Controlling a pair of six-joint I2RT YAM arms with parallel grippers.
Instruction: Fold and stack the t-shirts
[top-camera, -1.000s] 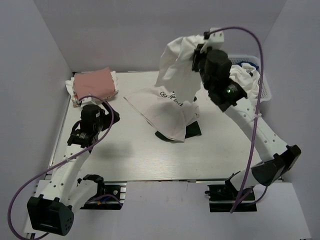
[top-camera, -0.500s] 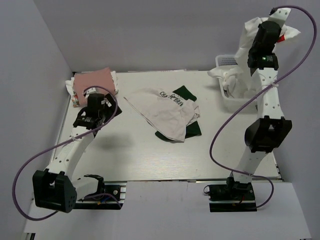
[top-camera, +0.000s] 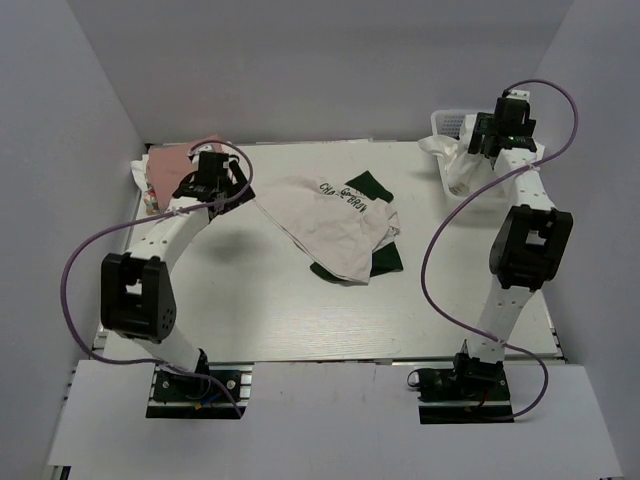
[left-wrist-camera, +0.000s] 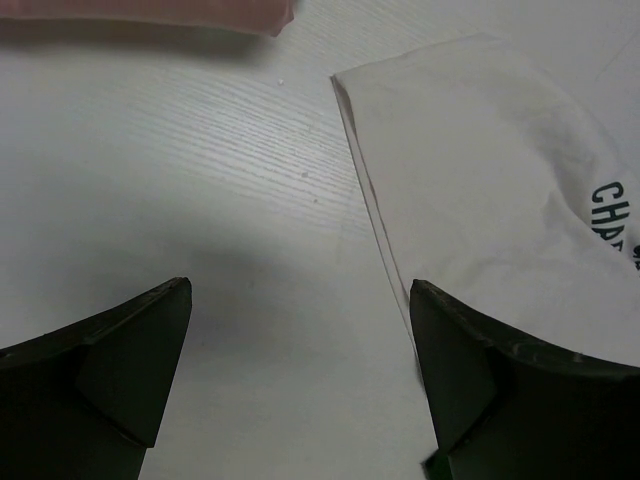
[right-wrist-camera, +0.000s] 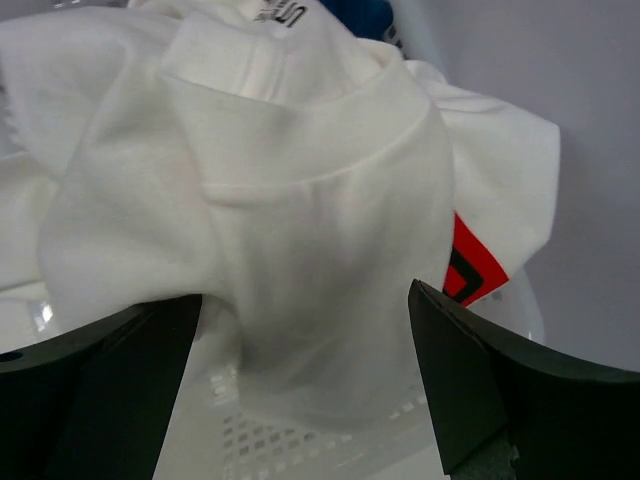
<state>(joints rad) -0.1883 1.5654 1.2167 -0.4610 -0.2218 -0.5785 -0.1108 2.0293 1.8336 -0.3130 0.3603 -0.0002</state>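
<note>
With jaws spread wide on both sides, grips nothing. From above, finds the left gripper (top-camera: 222, 188) low between the pink folded stack (top-camera: 168, 165) and the green-sleeved shirt (top-camera: 335, 225), spread in the middle of the table (top-camera: 250, 300), and the right gripper (top-camera: 490, 130) over the basket (top-camera: 447, 122). At the left wrist, shows bare table beside that shirt's corner. At the right wrist, looks onto a white shirt with red mark (right-wrist-camera: 300, 200) heaped in the basket. Seems early: one stack made, folding left.

Spread t-shirt (top-camera: 330, 225) centre; folded stack (top-camera: 168, 165) far left; basket (top-camera: 450, 122) far right, crumpled t-shirt (right-wrist-camera: 300, 200) inside.
</note>
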